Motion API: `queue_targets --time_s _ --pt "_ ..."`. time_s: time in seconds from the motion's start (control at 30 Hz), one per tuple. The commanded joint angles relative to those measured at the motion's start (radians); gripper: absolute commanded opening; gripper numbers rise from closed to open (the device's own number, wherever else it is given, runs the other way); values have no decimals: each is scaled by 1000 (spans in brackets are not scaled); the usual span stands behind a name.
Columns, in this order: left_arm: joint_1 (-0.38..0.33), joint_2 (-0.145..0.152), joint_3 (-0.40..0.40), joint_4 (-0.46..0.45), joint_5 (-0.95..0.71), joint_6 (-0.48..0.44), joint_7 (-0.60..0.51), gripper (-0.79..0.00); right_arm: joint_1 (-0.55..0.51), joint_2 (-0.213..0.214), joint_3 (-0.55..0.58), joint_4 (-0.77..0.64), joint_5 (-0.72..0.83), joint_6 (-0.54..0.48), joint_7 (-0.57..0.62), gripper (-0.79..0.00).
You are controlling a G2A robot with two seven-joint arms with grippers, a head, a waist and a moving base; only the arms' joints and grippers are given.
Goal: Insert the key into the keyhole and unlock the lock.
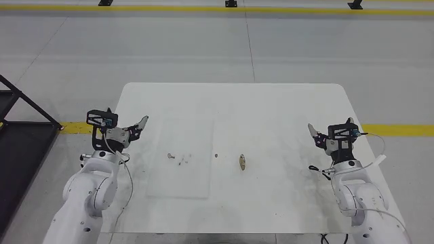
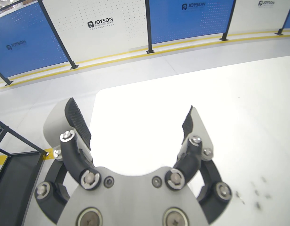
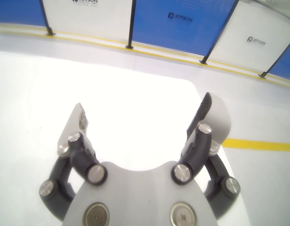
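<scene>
Lock (image 1: 241, 162), small and brass-coloured, flat on the table (image 1: 285, 108) just toward 6 o'clock of centre. Key (image 1: 171, 156), judged to be the little grey metal piece with loose bits beside it, at 9 o'clock of the lock and well apart from it; blade direction too small to tell. Tiny dark speck (image 1: 216, 154) between the two, not identifiable.

Left gripper (image 2: 130, 104) near the table's 9 o'clock edge, fingers spread wide, holding nothing. Right gripper (image 3: 142, 99) near the 3 o'clock edge, likewise spread and bare.

Nothing picked up yet, so probably the pick first. Best to take the key with the nearer left gripper, pinching its head flat between the pads and leaving the blade free. Steady the lock with the right, keyhole turned toward the key. Expect a thin flat key to slip; close slowly and low.
</scene>
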Motion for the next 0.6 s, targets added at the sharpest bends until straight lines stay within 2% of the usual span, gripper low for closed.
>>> queue_targets --time_s 0.0,0.13,0.3,0.47,0.57 --pt "-7 1 -9 -43 -63 -22 -111 0 0 0 0 0 0 0 0 0" --pt "-29 2 -22 -130 -216 -33 -320 0 0 0 0 0 0 0 0 0" --pt "-67 5 -14 -198 -350 32 -596 0 0 0 0 0 0 0 0 0" --pt "-131 7 12 -176 -479 112 -813 0 0 0 0 0 0 0 0 0" --pt "-164 8 30 -154 -537 151 -901 0 0 0 0 0 0 0 0 0"
